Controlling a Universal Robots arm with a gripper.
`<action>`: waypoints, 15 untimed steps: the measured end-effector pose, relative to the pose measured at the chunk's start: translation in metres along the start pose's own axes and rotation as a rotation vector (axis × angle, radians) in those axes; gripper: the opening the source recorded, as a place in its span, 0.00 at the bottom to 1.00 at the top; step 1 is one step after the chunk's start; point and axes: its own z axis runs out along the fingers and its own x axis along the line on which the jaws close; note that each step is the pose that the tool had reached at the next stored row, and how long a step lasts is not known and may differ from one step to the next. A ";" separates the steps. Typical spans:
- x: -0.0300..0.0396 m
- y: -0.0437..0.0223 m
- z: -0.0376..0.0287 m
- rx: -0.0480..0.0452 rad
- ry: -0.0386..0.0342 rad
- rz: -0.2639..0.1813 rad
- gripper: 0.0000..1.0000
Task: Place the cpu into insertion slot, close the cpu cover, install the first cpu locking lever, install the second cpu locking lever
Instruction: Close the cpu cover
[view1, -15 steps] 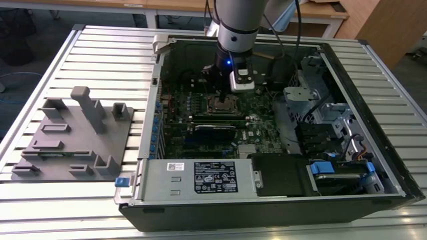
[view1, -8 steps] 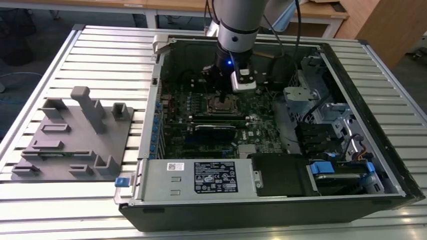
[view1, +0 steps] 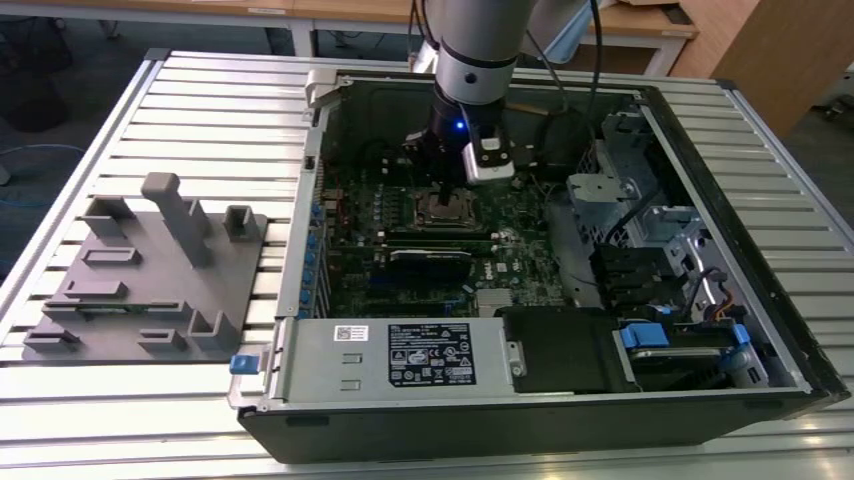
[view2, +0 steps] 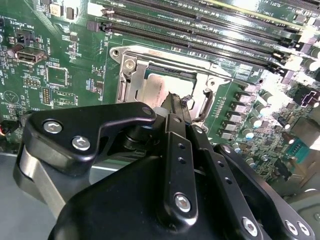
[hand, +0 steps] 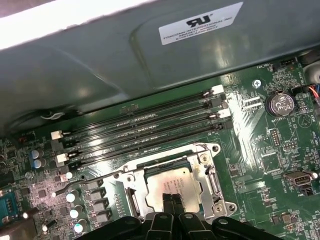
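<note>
The cpu (hand: 172, 186) lies flat in the insertion slot (view2: 131, 65) on the green board, its dull silver-grey top facing up and square to the socket's shiny rim. The cpu cover (hand: 139, 196), a thin bright metal frame, appears to be folded down over it, with the chip showing through its square window. One thin wire locking lever (hand: 90, 181) angles away from the socket's corner and looks unlatched. The second locking lever (hand: 214, 184), with a hooked handle, runs close along the opposite side.
</note>
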 end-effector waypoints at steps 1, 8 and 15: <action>0.0000 0.0000 0.0000 0.0001 0.0000 -0.003 0.10; 0.0000 0.0000 0.0001 -0.0008 0.0014 -0.054 0.10; 0.0000 0.0000 0.0001 -0.0006 0.0023 -0.088 0.10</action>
